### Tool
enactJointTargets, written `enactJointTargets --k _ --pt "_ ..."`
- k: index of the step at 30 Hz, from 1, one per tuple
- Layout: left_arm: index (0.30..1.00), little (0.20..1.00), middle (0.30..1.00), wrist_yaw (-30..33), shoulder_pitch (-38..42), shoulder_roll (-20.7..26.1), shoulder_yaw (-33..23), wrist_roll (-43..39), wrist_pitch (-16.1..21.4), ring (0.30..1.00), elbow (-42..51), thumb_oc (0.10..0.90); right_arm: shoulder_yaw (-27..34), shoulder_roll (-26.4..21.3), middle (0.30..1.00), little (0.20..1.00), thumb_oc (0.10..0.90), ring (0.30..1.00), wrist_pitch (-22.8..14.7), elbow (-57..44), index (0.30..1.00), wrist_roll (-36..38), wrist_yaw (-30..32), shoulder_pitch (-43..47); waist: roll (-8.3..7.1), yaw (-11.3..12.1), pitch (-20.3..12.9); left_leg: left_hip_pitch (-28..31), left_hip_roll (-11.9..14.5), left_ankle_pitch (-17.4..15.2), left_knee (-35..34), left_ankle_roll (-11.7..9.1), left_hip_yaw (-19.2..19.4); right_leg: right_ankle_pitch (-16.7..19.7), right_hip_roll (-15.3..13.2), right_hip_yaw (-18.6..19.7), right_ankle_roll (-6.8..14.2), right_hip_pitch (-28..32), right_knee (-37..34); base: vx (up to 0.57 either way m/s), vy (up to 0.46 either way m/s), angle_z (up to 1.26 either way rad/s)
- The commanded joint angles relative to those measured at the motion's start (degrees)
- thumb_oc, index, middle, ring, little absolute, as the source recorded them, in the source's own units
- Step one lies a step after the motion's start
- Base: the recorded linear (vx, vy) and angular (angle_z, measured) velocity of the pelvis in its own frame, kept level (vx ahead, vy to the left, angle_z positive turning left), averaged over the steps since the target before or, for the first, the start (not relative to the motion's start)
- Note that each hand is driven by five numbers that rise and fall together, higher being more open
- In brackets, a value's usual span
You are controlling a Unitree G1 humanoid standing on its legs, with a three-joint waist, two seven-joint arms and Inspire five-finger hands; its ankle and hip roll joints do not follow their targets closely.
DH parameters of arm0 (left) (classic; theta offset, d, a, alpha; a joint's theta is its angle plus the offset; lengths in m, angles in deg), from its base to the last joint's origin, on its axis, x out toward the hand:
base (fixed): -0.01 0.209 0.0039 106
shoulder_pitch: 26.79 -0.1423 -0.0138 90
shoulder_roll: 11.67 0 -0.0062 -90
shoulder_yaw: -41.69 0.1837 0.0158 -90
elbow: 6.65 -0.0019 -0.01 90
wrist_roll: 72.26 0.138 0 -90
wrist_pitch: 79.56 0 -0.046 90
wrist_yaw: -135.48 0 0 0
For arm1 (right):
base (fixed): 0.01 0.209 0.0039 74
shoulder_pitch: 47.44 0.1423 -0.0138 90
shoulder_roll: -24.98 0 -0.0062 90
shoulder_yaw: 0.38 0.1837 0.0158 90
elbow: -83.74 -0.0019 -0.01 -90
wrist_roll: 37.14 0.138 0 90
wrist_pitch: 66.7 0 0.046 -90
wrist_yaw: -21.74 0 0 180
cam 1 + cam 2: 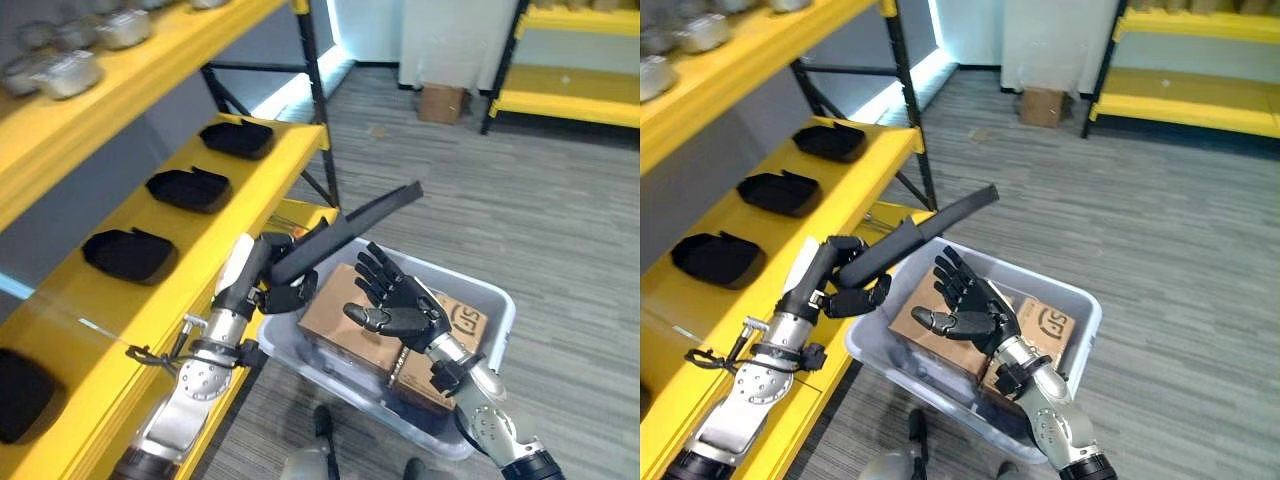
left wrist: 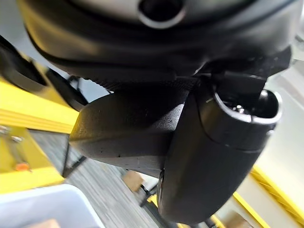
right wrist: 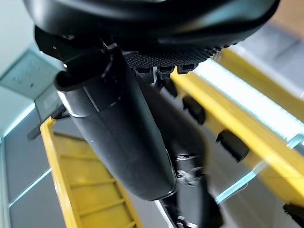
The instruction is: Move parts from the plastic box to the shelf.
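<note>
- Left eye view: the left hand point(image 1: 285, 283) is gripping a long black part point(image 1: 350, 228) with curled fingers, holding it tilted above the plastic box point(image 1: 497, 300), beside the yellow shelf point(image 1: 290, 150).
- Right eye view: the right hand point(image 1: 970, 305) is hovering over cardboard boxes point(image 1: 930, 320) inside the box, fingers spread wide, holding nothing.
- Left wrist view: the hand's dark bulk is showing close.
- Right wrist view: black trays point(image 3: 232, 144) are sitting along the shelf.

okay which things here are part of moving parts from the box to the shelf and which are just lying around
Job:
long black tray, gripped by left hand
grey plastic box
yellow metal shelf
right hand, open above the box

Lying about:
small cardboard box on the floor
silver parts on the upper shelf
</note>
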Motion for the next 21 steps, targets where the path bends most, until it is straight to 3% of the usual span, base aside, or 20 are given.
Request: enactJointTargets --k 1,3,5,10,14,21 --pt "0.3 0.3 0.3 3.4 8.8 0.4 -4.8 1.6 9.6 0.3 7.2 0.4 1.9 -1.4 1.0 1.0 0.9 1.0 -5.6 -5.0 1.0 1.8 1.6 3.7 -1.89 -2.3 -2.2 3.2 6.8 -2.7 8.3 -4.1 -3.0 1.9 -1.3 0.3 1.3 -0.8 -2.3 -0.16 0.098 0.82" --pt "0.3 0.3 0.3 6.0 9.2 0.9 -3.9 6.8 9.9 0.3 7.6 0.4 2.5 -3.2 1.0 1.0 0.9 1.0 -5.0 -4.1 1.0 1.6 3.0 3.8 -2.24 -2.9 -3.1 5.6 7.5 -2.9 16.5 -4.9 -2.3 2.7 -1.1 -1.4 0.2 -2.4 -2.2 -0.23 0.185 0.76" --pt "0.3 0.3 0.3 10.5 11.0 2.4 -3.0 14.8 8.0 0.3 7.0 0.4 3.3 -5.1 1.0 1.0 0.9 1.0 -3.1 -3.5 1.0 -1.1 2.2 3.3 -1.81 -4.3 -5.0 9.0 7.3 -2.9 18.4 -5.5 -2.4 3.5 -0.9 -2.1 -0.1 -4.5 -2.2 -0.24 0.43 0.69" --pt "0.3 0.3 0.3 13.3 11.0 4.2 -2.6 18.9 9.2 0.3 7.0 0.4 4.3 -5.4 1.0 1.0 0.9 1.0 -3.9 -4.1 1.0 -2.0 4.4 1.7 -1.49 -5.6 -5.8 14.1 4.7 -8.2 6.9 -2.9 1.0 7.6 -4.7 -3.4 4.1 -7.5 -0.9 -0.11 0.335 0.8" --pt "0.3 0.3 0.3 15.4 8.0 4.9 -3.6 22.4 10.6 0.3 9.0 0.4 5.8 -4.1 1.0 1.0 0.9 1.0 -2.5 -5.4 1.0 -4.6 8.5 0.7 -2.69 -3.9 -5.5 15.3 1.7 -13.2 1.7 -0.9 0.3 12.4 -9.1 -4.6 7.8 -6.1 -1.7 -0.05 0.301 0.4" --pt "0.3 0.3 0.3 18.2 5.8 5.1 -5.9 26.1 7.5 0.3 10.8 0.4 5.4 -2.8 1.0 1.0 0.9 1.0 -4.1 -6.9 1.0 -8.4 9.3 0.3 -4.64 -0.5 -4.7 12.9 -2.4 -15.7 2.6 2.1 -1.0 17.9 -14.6 -5.8 11.0 -4.7 -1.0 -0.09 0.303 0.38"
